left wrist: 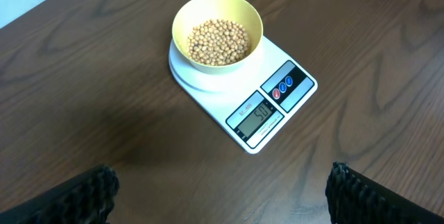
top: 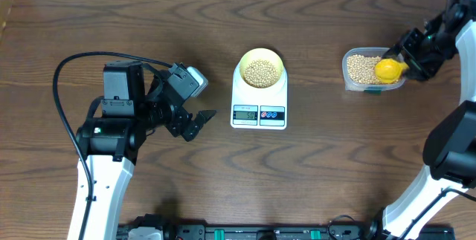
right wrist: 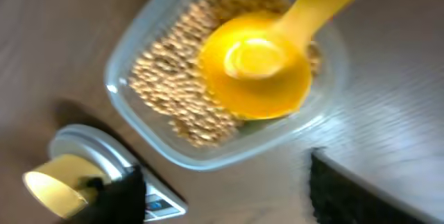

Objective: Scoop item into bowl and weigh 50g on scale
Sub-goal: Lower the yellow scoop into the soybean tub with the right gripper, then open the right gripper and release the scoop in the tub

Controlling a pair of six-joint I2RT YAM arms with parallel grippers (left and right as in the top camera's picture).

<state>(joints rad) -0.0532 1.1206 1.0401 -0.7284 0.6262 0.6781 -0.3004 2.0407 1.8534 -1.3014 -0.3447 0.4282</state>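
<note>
**Beans weighed in the bowl, scoop lying in the tub**

At the left of the worktop (top: 312,180) we see the left gripper (top: 197,123) pointing toward the middle. Its two fingers are spread as wide as they go, with nothing between them.

To its right, in the middle and well apart from that gripper, stands the scale (left wrist: 222,99). The bowl (left wrist: 208,7) sits on the far part of the scale, over the round platform, and holds a shallow heap of beans (left wrist: 218,41). On the near part of the scale the display (left wrist: 258,115) shows digits that we read as a five and a zero; the rest is too small to tell. Three round buttons (left wrist: 283,89), one red and two blue, sit just beside it.

Further right a clear plastic tub (top: 345,65) rests on the worktop, well apart from the scale, with more beans inside. A yellow scoop (right wrist: 257,64) lies on them at the tub's right end, cup facing up, its handle running out over the rim.

At the right edge the right gripper (top: 407,56) hangs just beside that handle. Its wrist view is blurred, but there the fingers (right wrist: 118,196) stand apart with nothing clamped between them. From overhead we cannot tell whether a finger touches the handle.
</note>
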